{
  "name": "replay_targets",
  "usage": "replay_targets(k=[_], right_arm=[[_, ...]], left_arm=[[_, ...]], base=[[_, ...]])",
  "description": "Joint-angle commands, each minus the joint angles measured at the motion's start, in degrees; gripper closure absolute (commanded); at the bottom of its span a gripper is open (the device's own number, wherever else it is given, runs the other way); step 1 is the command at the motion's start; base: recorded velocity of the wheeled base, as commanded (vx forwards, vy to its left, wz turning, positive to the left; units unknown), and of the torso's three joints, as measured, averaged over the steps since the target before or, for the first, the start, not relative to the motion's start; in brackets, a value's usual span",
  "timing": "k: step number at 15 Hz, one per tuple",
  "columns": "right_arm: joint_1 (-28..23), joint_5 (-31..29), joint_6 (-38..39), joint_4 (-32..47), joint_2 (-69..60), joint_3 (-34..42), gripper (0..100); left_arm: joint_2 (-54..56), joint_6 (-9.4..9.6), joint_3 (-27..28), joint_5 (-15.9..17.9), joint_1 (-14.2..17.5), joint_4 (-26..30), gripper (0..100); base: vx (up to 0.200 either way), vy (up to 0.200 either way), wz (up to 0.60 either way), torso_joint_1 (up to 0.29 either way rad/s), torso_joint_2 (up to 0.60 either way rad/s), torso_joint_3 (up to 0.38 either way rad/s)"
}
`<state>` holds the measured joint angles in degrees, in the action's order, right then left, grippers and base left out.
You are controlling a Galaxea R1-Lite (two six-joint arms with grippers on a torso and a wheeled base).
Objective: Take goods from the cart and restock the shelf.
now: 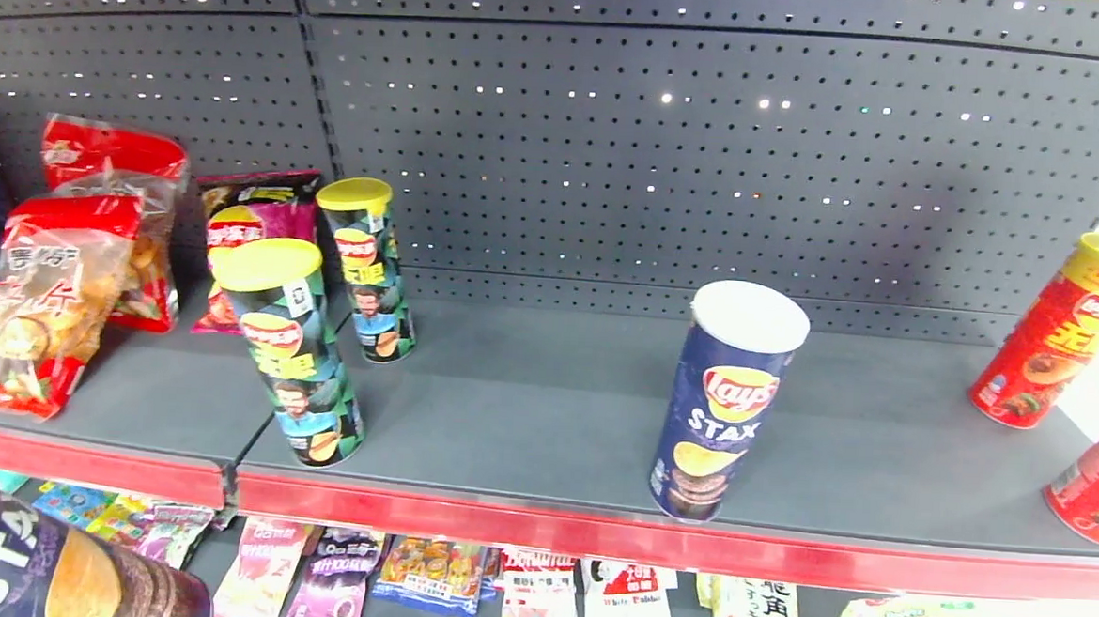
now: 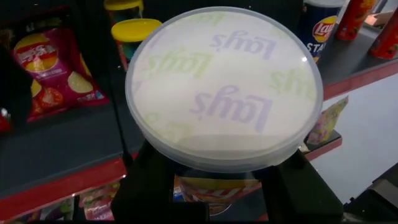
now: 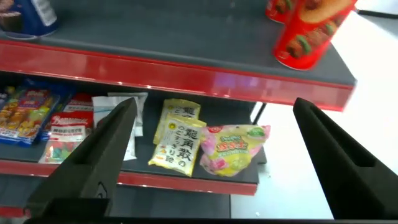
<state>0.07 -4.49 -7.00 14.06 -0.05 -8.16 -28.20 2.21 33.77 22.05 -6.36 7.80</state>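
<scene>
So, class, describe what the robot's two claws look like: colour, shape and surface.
The right claw has two matte black fingers. They are flat-sided wedges that narrow to blunt tips, with no markings or cables visible. The left claw is the same plain black. Broad dark slabs of it flank the base of the crisp can.

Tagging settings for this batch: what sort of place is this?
Probably a shop aisle, or a mock-up of one: a red-edged shelf with a pegboard back, chip cans and snack bags on it, more packets on the tier below.
</scene>
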Motion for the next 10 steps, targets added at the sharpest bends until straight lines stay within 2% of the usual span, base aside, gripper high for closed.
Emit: replay_targets(k=[1, 5, 7, 10], right_arm=[[0.01, 0.09, -0.03, 0.01, 0.05, -0.02, 0], [0.01, 0.18, 0.05, -0.08, 0.05, -0.02, 0], [0.01, 0.27, 0.05, -0.08, 0.05, -0.02, 0], [0.01, 0.27, 0.14, -0.08, 0.05, -0.02, 0]], left_arm=[[-1.42, -0.01, 0.07, -0.17, 0.04, -0.77, 100], [-1.95, -0.10, 0.07, -0.17, 0.04, -1.12, 100], [-2.56, -0.89, 0.07, -0.26, 0.04, -1.91, 100], [-3.88, -1.15, -0.02, -0.26, 0.04, -2.79, 100]], base=[[0.000, 0.000, -0.60, 0.007, 0.01, 0.002], [0.000, 0.000, -0.60, 0.004, 0.00, 0.004], [0.000, 0.000, -0.60, 0.007, 0.00, 0.005], [0.000, 0.000, 0.00, 0.000, 0.00, 0.000]])
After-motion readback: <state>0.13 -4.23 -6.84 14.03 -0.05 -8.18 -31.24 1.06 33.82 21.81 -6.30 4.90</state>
